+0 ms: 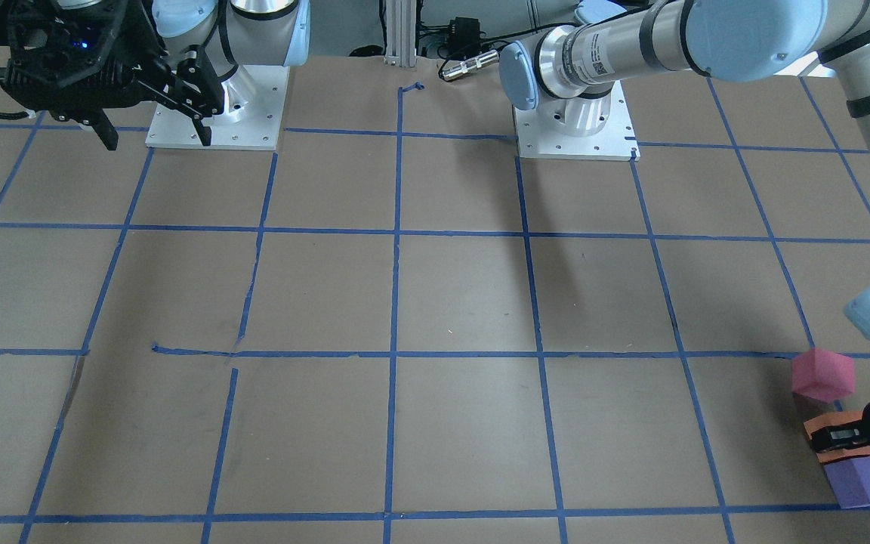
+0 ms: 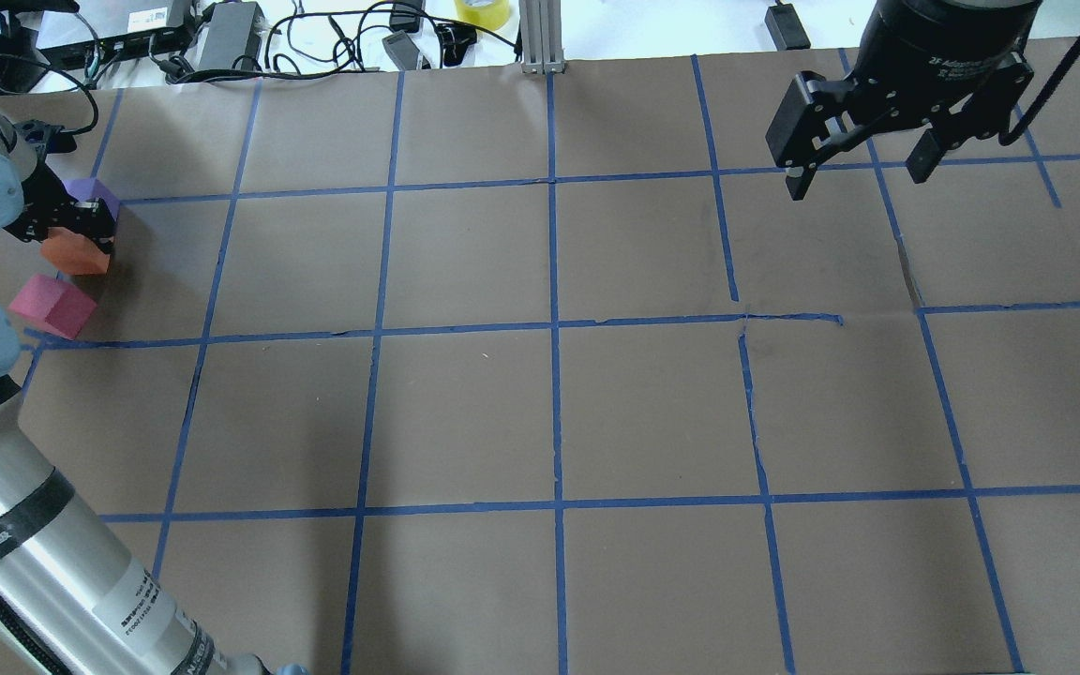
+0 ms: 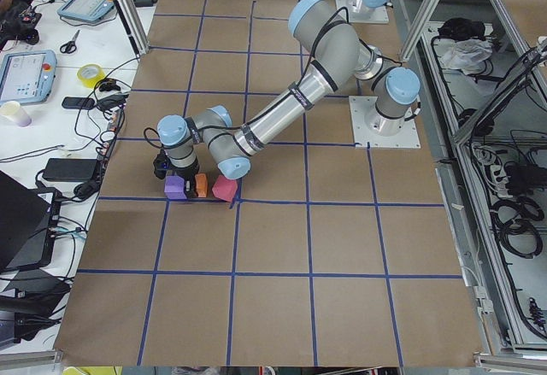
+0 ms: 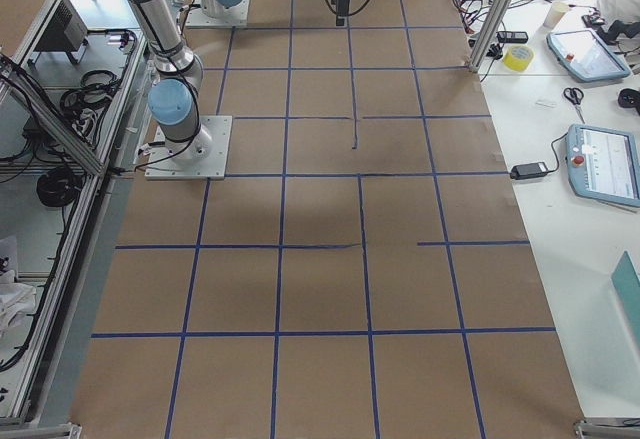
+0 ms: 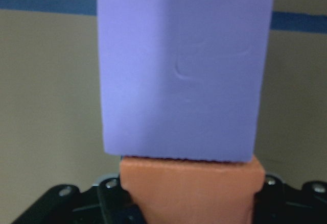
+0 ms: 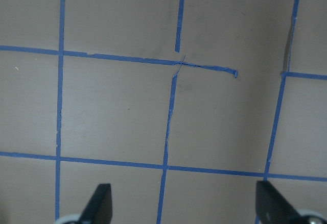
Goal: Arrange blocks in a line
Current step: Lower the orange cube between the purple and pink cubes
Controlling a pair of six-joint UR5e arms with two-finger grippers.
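Three blocks sit in a tight row at the table's far left edge in the overhead view: purple (image 2: 90,194), orange (image 2: 71,255) and pinkish-red (image 2: 51,306). My left gripper (image 2: 90,234) is low over the table and shut on the orange block (image 1: 831,423), which lies between the purple block (image 1: 858,480) and the pinkish-red block (image 1: 822,374). In the left wrist view the orange block (image 5: 189,188) sits between the fingers with the purple block (image 5: 184,76) right against it. My right gripper (image 2: 856,183) is open, empty and high above the table's far right.
Blue tape (image 2: 554,328) marks a grid on the brown paper. Cables and power bricks (image 2: 221,28), a tape roll (image 2: 482,11) and an aluminium post (image 2: 540,37) line the far edge. The two arm base plates (image 1: 216,113) (image 1: 575,128) stand at the robot's side.
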